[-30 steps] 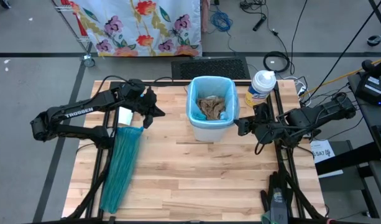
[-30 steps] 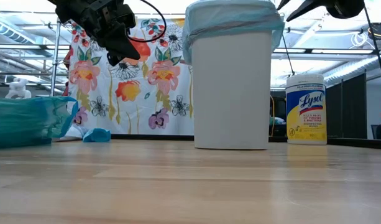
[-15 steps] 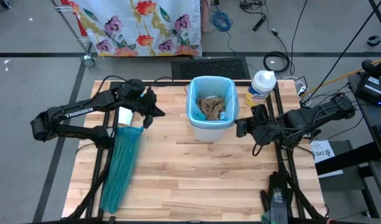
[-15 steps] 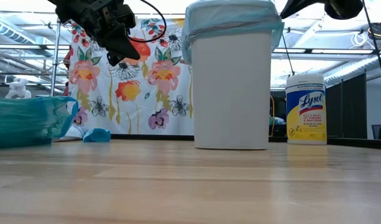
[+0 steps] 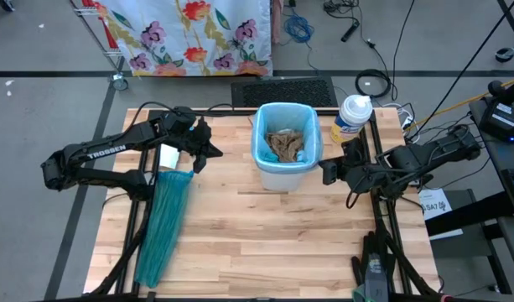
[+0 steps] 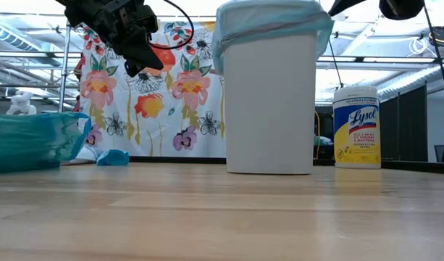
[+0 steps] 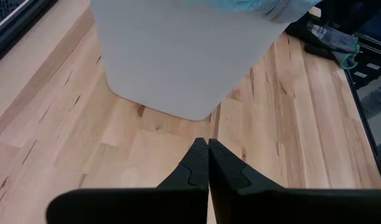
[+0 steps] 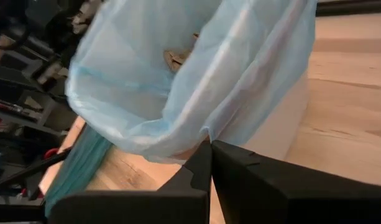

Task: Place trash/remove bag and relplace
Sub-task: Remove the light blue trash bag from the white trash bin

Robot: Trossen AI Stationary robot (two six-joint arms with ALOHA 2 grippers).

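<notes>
A white bin (image 5: 283, 172) stands at the table's far middle, lined with the pale-blue bag (image 5: 262, 151), whose rim is folded over the bin's edge. Brown paper trash (image 5: 283, 144) lies inside. The teal-green replacement bag (image 5: 163, 226) lies flat along the table's left side. My right gripper (image 8: 210, 144) is raised at the bin's right side, shut at the bag's overhang. My left gripper (image 7: 207, 143) hovers left of the bin, shut and empty, pointing toward the bin's foot (image 7: 171, 106). My right gripper pinches the lower hem of the bag's folded-over rim (image 8: 206, 134) on the bin's right side, between its two fingertips. It comes from the table's right, slanting down. The plastic runs down to a point at the tips; the bag stays on the bin.
A Lysol wipes canister (image 5: 350, 117) stands just far-right of the bin, close behind my right arm. A small white object (image 5: 168, 156) sits by the teal bag's far end. A flowered cloth (image 5: 189, 33) hangs beyond the table. Bare wood (image 5: 265, 243) fills the near half.
My right gripper has shut at the bag's overhang on the bin's right side, staying in place. The bag's rim there bulges a little outward.
</notes>
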